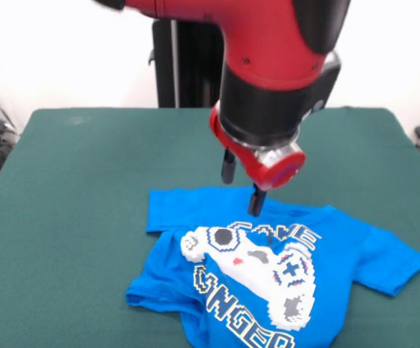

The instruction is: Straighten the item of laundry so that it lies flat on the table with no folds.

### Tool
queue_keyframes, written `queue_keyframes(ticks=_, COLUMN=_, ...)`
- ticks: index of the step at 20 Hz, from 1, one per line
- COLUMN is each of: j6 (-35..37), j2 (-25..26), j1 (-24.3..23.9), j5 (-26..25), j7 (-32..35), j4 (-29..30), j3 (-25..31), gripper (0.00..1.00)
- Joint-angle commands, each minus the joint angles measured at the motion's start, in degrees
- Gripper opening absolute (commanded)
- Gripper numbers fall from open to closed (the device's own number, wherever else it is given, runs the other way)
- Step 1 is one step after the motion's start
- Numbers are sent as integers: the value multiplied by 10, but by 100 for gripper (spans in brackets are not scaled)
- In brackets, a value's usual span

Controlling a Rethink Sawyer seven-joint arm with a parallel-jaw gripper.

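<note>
T-shirt (268, 279) lying on the table (79, 217) toward its near right part, gripper (241, 190) hanging over the T-shirt's far edge, sleeve reaching right.

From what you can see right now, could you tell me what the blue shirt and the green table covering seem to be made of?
The bright blue short-sleeved T-shirt looks like thin, soft knit fabric, probably cotton: matte, and it bunches into folds along its edge. Its white-grey game-controller print seems a flat printed layer. The dark green table covering looks like felt-like cloth: matte and without sheen, with faint creases.
</note>
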Motion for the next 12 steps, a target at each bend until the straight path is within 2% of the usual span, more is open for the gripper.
queue_keyframes(ticks=1, j6=-115, j2=78, j1=-1, j5=-47, j7=-184, j4=103, j3=63, gripper=100)
queue_keyframes(ticks=7, j6=-141, j2=113, j1=1, j5=-51, j7=-187, j4=78, j3=65, gripper=100)
queue_keyframes(ticks=12, j6=-180, j2=132, j1=2, j5=-55, j7=-186, j4=84, j3=70, gripper=100)
